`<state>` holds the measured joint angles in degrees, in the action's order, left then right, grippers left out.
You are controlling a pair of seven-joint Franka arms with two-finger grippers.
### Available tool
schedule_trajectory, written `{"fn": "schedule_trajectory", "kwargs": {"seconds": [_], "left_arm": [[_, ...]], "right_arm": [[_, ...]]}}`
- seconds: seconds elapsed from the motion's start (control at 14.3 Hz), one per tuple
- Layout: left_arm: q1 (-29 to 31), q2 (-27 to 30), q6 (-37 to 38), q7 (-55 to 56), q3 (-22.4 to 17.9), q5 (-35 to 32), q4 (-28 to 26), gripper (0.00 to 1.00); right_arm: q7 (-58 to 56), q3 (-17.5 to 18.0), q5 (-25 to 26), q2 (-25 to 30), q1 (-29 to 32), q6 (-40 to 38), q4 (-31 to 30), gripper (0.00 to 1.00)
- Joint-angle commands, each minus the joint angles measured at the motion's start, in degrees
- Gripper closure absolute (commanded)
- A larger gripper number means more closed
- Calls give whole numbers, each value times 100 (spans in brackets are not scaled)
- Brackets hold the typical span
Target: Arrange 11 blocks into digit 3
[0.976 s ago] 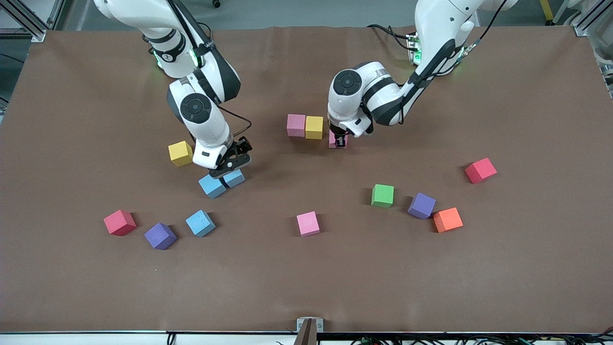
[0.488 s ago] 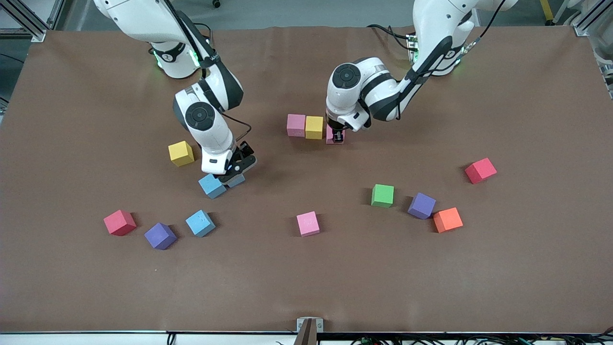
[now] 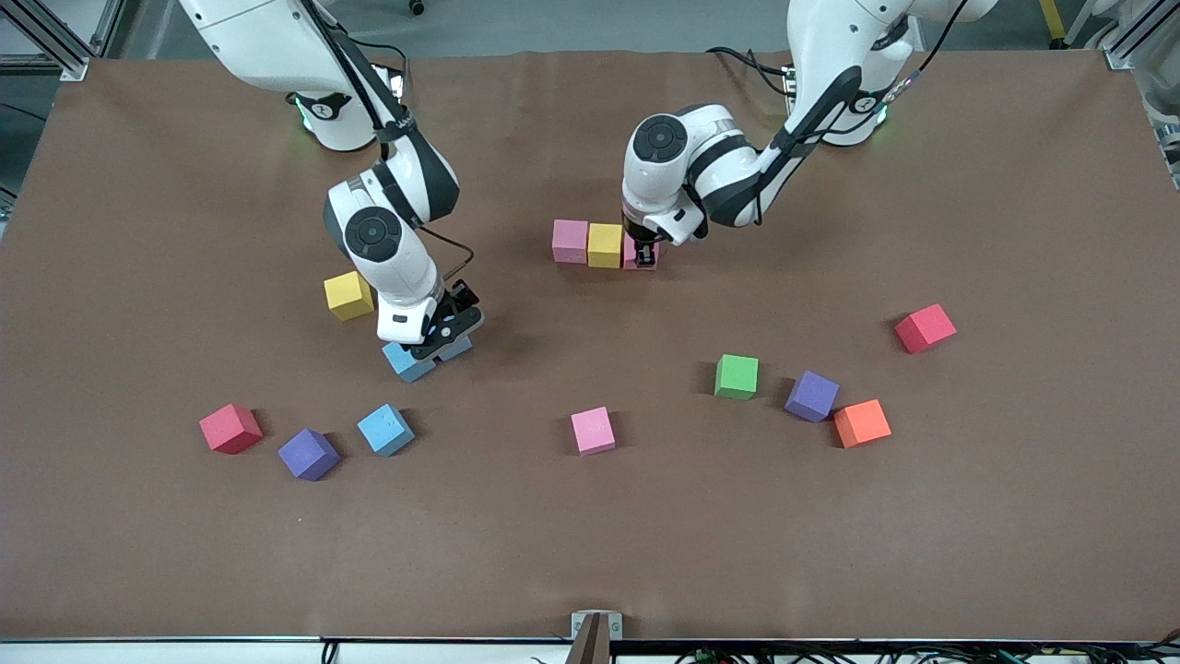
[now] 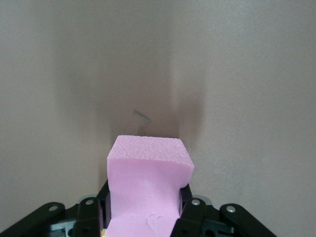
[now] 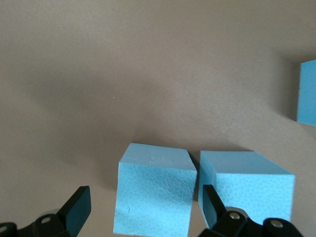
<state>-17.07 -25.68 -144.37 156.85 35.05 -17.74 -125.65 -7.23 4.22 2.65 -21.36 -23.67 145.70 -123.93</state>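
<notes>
A short row of blocks, the start of the digit 3, sits mid-table toward the robots' bases: a pink block, a yellow block touching it, and a second pink block at the yellow one's end toward the left arm. The left gripper grips that second pink block, its fingers clamped on two opposite faces, with the block set down against the row.

Toward the right arm's end of the table, the right gripper is low over a pair of light blue blocks lying side by side. Its open fingers straddle one light blue block, one finger above the edge of the neighbouring light blue block; the fingers are not closed on it.

A loose yellow cube lies just beside the right arm's wrist, farther from the front camera than the blue pair. Nearer to the camera lie a red cube, a purple block and a third light blue block in a loose line. A lone pink block lies near the table's middle. Toward the left arm's end are a green block, a second purple block and an orange block touching it, with another red cube well apart from them. All lie on the brown table.
</notes>
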Motion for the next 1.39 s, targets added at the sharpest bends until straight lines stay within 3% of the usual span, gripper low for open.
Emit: {"fn": "schedule_trajectory", "kwargs": {"seconds": [0.0,0.28,0.56,0.7,0.84,1.11,1.18,1.25,1.32], "left_arm": [[-68,63,-109,566,10,-2,-92,87],[-139,28,-118,627,2,-10,-57,86],[-165,28,-118,662,2,-10,-30,86],[-156,11,-127,671,-7,-115,-21,85],[-174,-60,-170,671,-7,-169,-13,84],[-174,-69,-197,680,-7,-177,-13,79],[-174,-69,-197,671,-7,-177,-13,73],[-174,-60,-197,671,-7,-177,-13,59],[-182,-60,-180,671,-16,-177,-21,33]], "right_arm": [[29,53,148,-35,20,116,-61,0],[29,44,148,-123,46,213,-61,0],[29,53,148,-158,90,213,-52,53],[73,53,139,-176,99,195,-52,71],[203,53,122,-158,82,90,-26,77],[1485,97,34,-114,-172,-173,132,77],[1836,97,-9,-114,-260,-174,167,77],[2205,97,-45,-114,-392,-174,220,77],[2496,97,-45,-123,-515,-174,246,77]]}}
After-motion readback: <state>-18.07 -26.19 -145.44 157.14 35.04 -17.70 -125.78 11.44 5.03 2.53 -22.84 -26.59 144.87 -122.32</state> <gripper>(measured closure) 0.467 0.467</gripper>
